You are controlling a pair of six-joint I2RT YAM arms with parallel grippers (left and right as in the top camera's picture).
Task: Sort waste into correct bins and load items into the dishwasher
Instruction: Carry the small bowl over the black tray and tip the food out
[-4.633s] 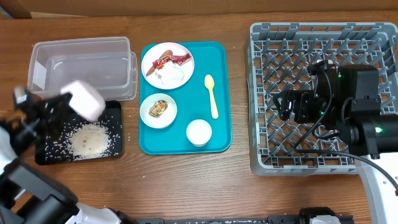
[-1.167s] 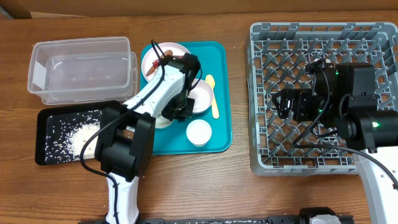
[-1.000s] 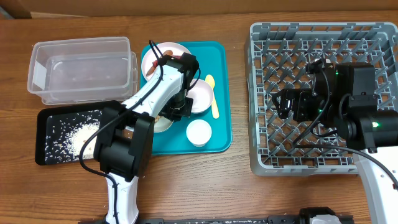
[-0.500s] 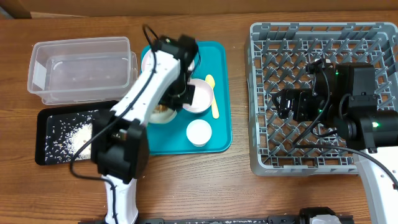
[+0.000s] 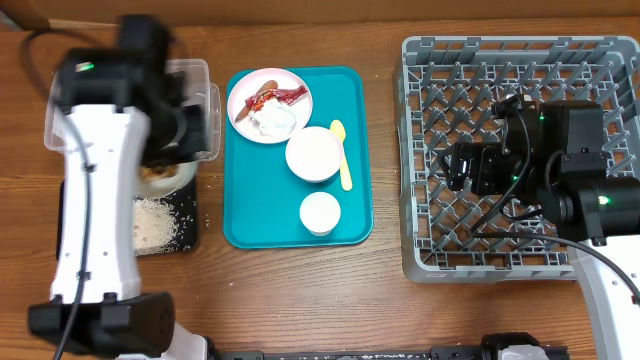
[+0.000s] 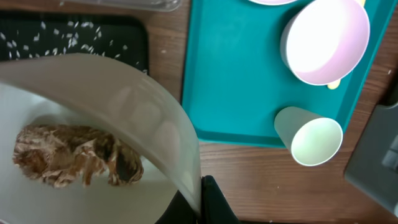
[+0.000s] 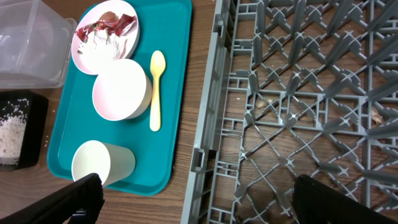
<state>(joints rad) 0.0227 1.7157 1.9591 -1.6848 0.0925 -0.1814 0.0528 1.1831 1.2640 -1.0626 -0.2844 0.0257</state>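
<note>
Brown wood table [image 5: 300, 290]. The left gripper [image 6: 200, 190] was clamped shut on the rim of a small white bowl [image 6: 93, 106]. The bowl hung mouth-up over the black tray's [image 6: 137, 56] far edge, beside the tub [image 5: 200, 100]. A shredded brown lump [image 6: 74, 155] lay lengthwise across its floor. The right gripper [image 7: 199, 205] gaped wide and empty above the rack [image 5: 430, 250].

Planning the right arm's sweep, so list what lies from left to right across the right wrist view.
black tray → empty white bowl → yellow spoon → grey dish rack
</note>
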